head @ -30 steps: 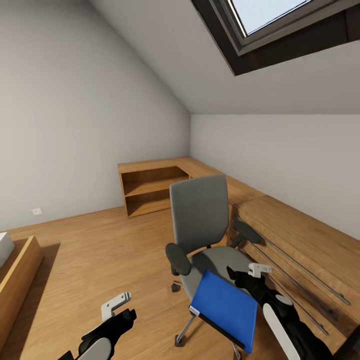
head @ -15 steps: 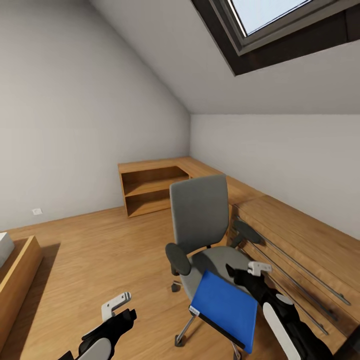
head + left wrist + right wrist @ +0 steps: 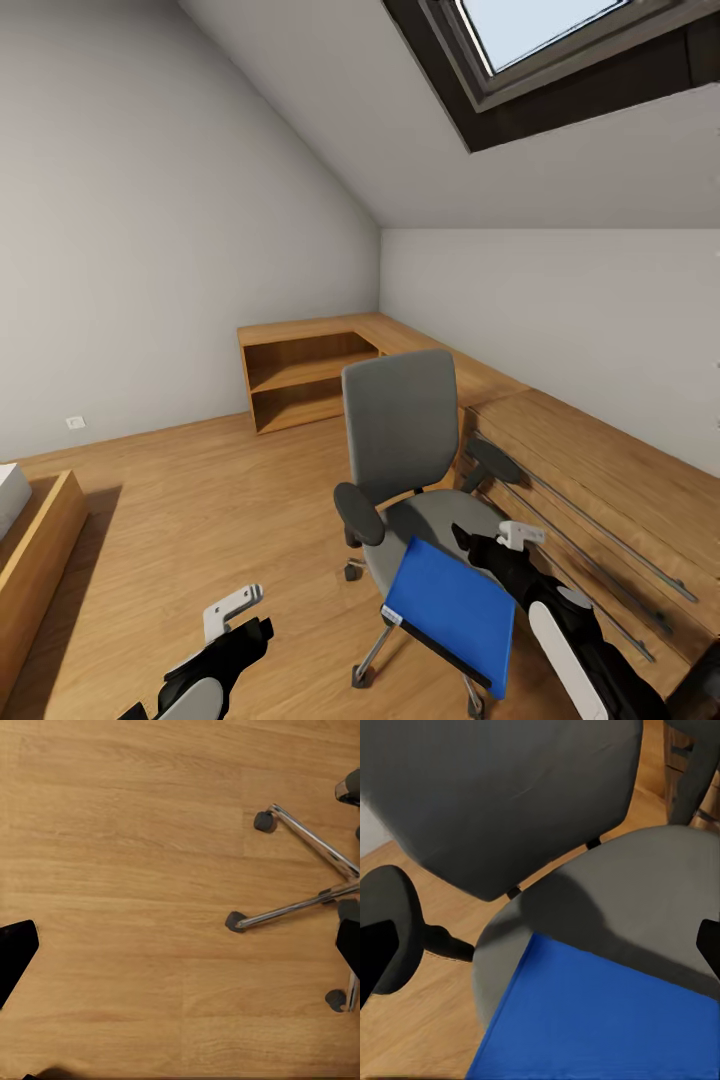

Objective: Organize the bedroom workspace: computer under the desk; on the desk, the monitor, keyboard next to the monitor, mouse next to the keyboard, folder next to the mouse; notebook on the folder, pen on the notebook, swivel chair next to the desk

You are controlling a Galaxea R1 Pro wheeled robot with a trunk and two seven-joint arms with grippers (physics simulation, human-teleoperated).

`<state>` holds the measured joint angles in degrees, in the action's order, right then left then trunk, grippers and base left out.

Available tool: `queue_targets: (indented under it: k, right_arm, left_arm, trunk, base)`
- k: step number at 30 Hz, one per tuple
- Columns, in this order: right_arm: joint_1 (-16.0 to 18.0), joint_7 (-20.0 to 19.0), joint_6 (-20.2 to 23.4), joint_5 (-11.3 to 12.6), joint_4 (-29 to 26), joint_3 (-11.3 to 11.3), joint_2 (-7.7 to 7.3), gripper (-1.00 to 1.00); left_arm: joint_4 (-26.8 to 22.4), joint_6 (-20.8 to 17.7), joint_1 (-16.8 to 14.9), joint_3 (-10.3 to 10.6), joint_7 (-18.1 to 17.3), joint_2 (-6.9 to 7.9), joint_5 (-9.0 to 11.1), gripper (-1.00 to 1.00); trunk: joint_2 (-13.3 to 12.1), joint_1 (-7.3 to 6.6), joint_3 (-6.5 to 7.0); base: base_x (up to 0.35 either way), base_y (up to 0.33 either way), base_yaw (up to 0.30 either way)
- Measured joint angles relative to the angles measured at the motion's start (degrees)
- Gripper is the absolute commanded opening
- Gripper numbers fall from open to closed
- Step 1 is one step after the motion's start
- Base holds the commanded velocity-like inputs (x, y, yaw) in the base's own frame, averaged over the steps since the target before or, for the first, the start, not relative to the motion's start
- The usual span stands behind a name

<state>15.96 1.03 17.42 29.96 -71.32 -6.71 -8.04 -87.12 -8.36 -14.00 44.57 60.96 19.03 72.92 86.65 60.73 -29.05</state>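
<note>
A grey swivel chair [image 3: 400, 430] stands on the wood floor beside the long wooden desk [image 3: 610, 470] along the right wall. A blue folder [image 3: 450, 612] lies on the front of its seat, overhanging the edge. My right gripper [image 3: 472, 545] hovers open just above the seat, at the folder's far right corner. In the right wrist view the folder [image 3: 600, 1020] and the seat [image 3: 652, 885] sit between the spread fingertips. My left gripper [image 3: 248, 625] hangs open low over the floor, left of the chair. The left wrist view looks down on the chair's chrome base [image 3: 300, 907].
A low open wooden shelf unit [image 3: 300, 375] fills the far corner and joins the desk. A wooden bed frame [image 3: 35, 555] stands at the left edge. Metal rails [image 3: 600, 550] run along the desk's front. Open floor [image 3: 200, 500] lies between bed and chair.
The whole picture has shifted very slightly, so the camera moved. My right gripper has edged a little higher over the seat. The folder and chair stay put.
</note>
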Motion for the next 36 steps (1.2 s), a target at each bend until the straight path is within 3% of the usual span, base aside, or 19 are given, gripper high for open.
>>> queue_targets:
  k: [10,23,34,36]
  right_arm:
    - [0.0,0.0,-0.01,0.03,0.09,0.01,-0.01,1.0]
    - [0.0,-0.02,0.01,0.03,0.12,0.0,0.0,1.0]
    - [0.0,-0.23,0.05,0.73,0.82,0.7,-0.09,1.0]
    - [-0.02,-0.3,-0.01,3.9,1.66,3.15,-0.09,1.0]
  left_arm:
    - [0.0,0.0,0.0,0.01,0.0,0.0,-0.06,1.0]
    - [-0.07,-0.07,0.01,-0.36,-0.34,0.06,-0.1,1.0]
    - [-1.35,-0.05,0.01,-1.83,0.22,0.03,-0.15,1.0]
    - [-1.38,-0.05,0.01,-2.02,0.17,0.04,-0.15,1.0]
  trunk:
    - [0.0,0.01,0.0]
    - [0.0,-0.02,0.0]
    - [4.4,2.39,-1.97]
    - [5.2,2.83,-2.33]
  base:
    - [-0.24,0.209,-0.174]
    - [-0.151,0.123,-0.017]
    - [0.0,0.0,0.0]
    - [0.0,0.0,0.0]
